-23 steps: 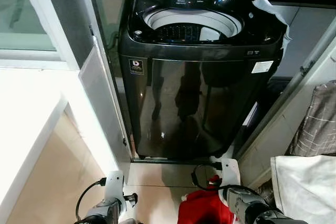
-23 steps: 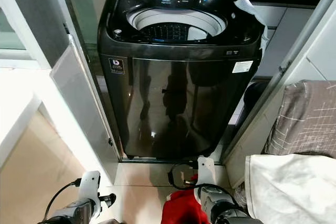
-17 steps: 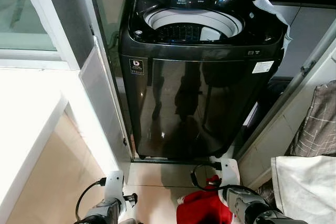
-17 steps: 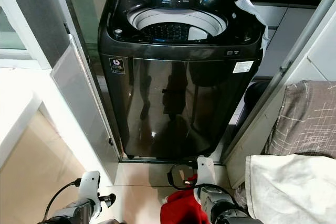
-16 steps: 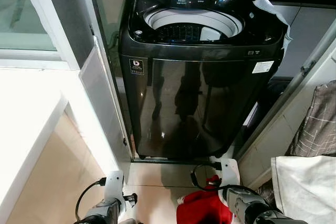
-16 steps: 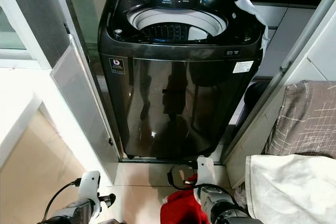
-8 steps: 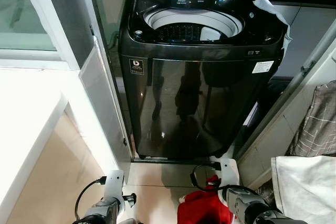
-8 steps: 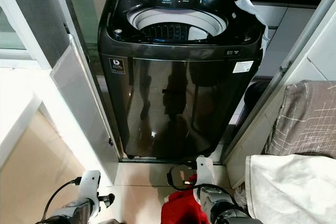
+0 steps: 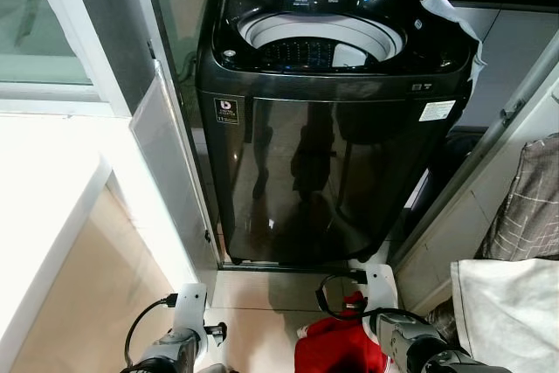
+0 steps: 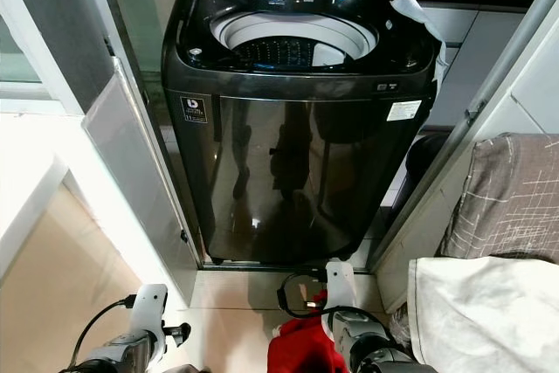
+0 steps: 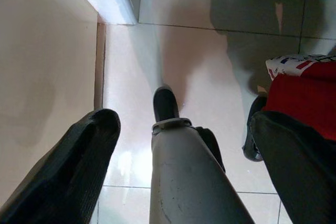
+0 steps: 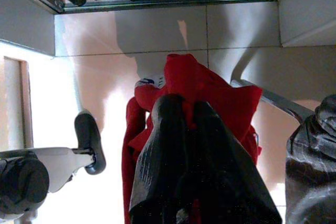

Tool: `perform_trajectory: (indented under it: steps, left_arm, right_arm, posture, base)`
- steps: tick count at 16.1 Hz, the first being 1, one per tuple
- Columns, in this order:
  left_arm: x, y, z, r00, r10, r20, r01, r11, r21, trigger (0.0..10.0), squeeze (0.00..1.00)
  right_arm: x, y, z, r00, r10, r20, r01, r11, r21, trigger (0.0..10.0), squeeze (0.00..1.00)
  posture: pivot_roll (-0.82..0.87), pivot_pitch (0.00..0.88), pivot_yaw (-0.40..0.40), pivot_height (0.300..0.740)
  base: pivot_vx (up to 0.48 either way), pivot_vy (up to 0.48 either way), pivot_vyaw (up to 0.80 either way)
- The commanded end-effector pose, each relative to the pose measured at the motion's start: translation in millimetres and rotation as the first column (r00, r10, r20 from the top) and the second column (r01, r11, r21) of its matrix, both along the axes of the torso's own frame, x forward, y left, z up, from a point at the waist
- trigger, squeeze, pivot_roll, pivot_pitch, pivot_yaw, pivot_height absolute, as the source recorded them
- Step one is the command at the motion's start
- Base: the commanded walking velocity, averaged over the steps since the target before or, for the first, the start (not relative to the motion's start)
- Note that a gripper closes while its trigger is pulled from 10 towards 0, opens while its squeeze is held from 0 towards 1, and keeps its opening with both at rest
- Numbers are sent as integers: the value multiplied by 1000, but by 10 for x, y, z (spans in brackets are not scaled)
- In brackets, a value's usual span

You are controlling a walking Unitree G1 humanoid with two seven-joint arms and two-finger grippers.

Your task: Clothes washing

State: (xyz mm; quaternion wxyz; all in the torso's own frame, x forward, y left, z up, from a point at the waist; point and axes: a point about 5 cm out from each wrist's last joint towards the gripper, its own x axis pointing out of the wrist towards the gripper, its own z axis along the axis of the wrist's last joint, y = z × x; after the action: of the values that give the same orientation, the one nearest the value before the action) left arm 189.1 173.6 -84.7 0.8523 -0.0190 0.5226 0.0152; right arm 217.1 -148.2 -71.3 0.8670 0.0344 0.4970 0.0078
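Item: glossy black top-loading washing machine [image 9: 327,128], lid raised, pale perforated drum [image 9: 319,45] showing no laundry that I can make out.

Progress, as I judge it: one red fabric garment with a white printed patch [image 12: 210,95] is in hand; lifting it and dropping it into the drum remain.

My right gripper [image 12: 181,111]: low before the washer's base, fingers pressed together, pinching the red garment, which bunches around and beyond the tips.

My left gripper [image 11: 184,145]: low, left of the washer's front, fingers spread, holding nothing.
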Motion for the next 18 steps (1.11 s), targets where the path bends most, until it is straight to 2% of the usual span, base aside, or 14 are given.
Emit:
perform_trajectory:
  steps: [1,9,18]
  left_arm:
    - [-42,8,-19,1000,-9,-16,9,1000,-1,10000,0]
    - [-89,2,-42,999,-22,-26,22,1000,4,10000,0]
    - [-44,-12,-21,998,-68,-19,68,998,16,10000,0]
  right_arm:
    - [92,9,55,1000,8,26,-8,1000,2,0,0]
    - [70,1,43,999,48,16,-48,999,-11,0,0]
    - [64,-24,40,998,56,16,-56,998,-17,0,0]
  posture:
    - [-65,21,1,740]
    - [-37,0,-26,740]
    - [-48,0,-22,740]
  base:
    - [0,0,0]
    - [0,0,0]
    - [0,0,0]
